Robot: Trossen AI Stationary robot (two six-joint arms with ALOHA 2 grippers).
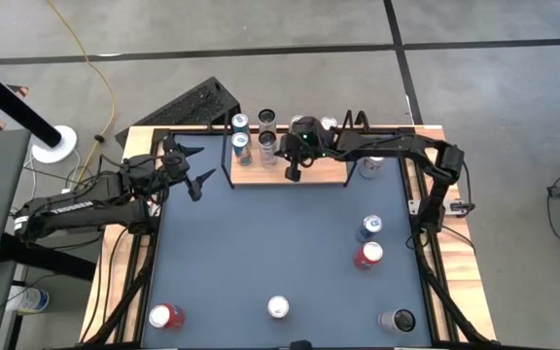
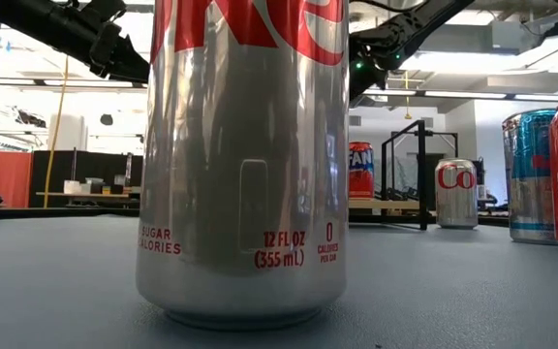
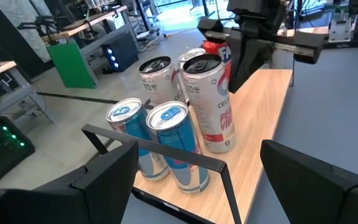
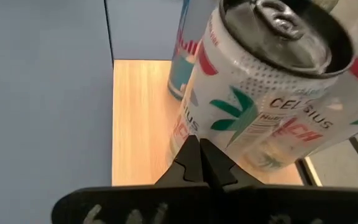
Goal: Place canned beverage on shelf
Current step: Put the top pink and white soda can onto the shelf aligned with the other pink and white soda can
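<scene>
The shelf [image 1: 324,175], a light-wood board in a black rail frame, stands at the table's far edge. Several cans stand at its left end [image 1: 254,133]: two blue ones [image 3: 166,143], a white Celsius can [image 3: 213,99] and others behind. A red Fanta can [image 2: 359,170] also stands on the board. My right gripper [image 1: 294,173] is shut over the shelf, just right of the Celsius can [image 4: 260,87]. My left gripper [image 1: 194,173] is open and empty, off the shelf's left end, its fingers [image 3: 104,180] apart and pointing toward the cans. My right gripper's shut fingertips [image 4: 197,152] stand in front of the lower side of the Celsius can [image 4: 191,134]. Whether they touch it, I cannot tell. The can stands on the shelf board.
Loose cans stand on the grey-blue table: a blue one [image 1: 370,227] and a red one [image 1: 368,255] at the right, a silver one [image 1: 278,307] at the near edge, close before the low camera [image 2: 240,165], a red one [image 1: 166,316] near left, a dark one [image 1: 398,320] near right.
</scene>
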